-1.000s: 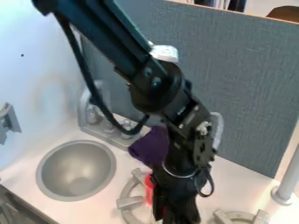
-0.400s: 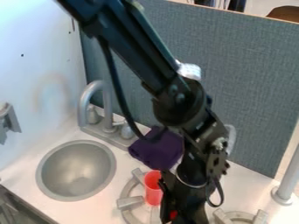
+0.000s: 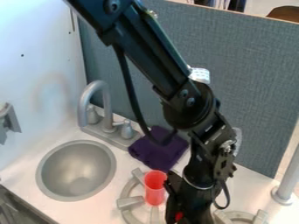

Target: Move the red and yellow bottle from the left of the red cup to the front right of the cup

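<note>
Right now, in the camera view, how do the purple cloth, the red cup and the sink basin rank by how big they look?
Largest to smallest, as they look:
1. sink basin
2. purple cloth, partly behind the arm's cable
3. red cup

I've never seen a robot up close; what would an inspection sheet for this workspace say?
Surface: white counter with a round sink and two stove burners.
Job's things: red cup, upright at the left burner in view.
Clutter: purple cloth, folded, behind the cup.
End effector: low, beside the cup; contact unclear.
Cables: black cable hanging in a loop off the arm, in front of the cloth.
Surroundings: grey faucet, grey partition, white wall.
</note>
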Available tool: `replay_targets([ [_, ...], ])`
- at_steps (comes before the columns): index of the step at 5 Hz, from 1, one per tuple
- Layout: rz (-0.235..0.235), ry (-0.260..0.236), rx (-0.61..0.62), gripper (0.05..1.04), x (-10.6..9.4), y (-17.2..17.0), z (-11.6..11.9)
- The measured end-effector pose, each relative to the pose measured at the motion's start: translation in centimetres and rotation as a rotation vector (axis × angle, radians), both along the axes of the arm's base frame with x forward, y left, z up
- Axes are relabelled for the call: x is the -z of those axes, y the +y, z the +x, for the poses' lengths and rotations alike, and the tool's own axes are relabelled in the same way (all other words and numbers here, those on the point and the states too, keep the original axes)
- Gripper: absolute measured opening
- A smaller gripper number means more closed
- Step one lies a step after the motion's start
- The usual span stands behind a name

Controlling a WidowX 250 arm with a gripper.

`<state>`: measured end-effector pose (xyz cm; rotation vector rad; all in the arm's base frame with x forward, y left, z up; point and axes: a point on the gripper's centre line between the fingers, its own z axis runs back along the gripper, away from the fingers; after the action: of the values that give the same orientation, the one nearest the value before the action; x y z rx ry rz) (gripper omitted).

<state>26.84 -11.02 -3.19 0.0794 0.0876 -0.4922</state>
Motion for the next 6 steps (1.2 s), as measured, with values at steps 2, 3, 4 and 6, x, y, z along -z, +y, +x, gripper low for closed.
replay_targets([
  [2, -0.006, 0.014, 0.005, 0.980, -0.7, 0.2, -0.6],
  [3, -0.032, -0.005, -0.008, 1.005, -3.4, 1.0, -0.3],
  [4, -0.086, -0.028, -0.079, 1.000, -7.7, 4.3, 0.1],
  [6, -0.113, -0.165, -0.311, 1.000, -11.7, 12.3, 5.6],
])
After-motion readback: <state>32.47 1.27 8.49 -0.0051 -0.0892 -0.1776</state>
